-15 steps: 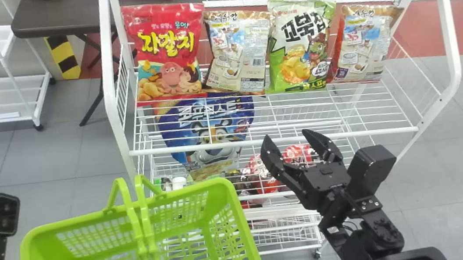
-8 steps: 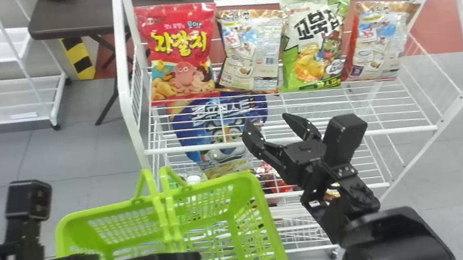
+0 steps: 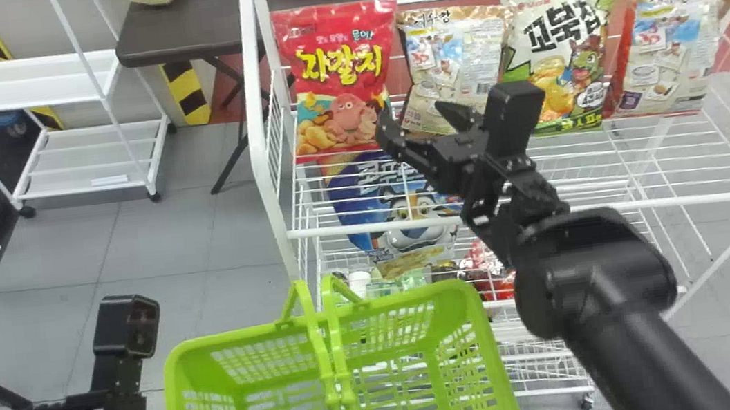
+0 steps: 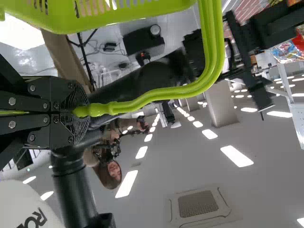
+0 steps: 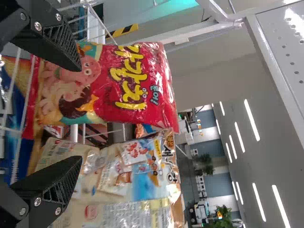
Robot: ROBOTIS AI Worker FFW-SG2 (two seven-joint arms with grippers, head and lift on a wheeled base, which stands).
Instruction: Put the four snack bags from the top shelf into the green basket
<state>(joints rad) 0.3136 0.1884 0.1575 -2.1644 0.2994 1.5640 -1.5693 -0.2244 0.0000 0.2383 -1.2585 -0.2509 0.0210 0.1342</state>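
The right gripper (image 3: 411, 114), the nearer one to the bags, has its jaws spread wide left to right with nothing between them, level with the seam between the red snack bag (image 3: 340, 62) and the beige snack bag (image 3: 454, 54). Both stand on the white wire top shelf (image 3: 616, 208), long axes upright, on the jaws' far side; a small sideways shift would probably settle on one. The left gripper (image 4: 78, 112) has its jaws closed on the green plastic basket (image 3: 448, 287)'s handle.
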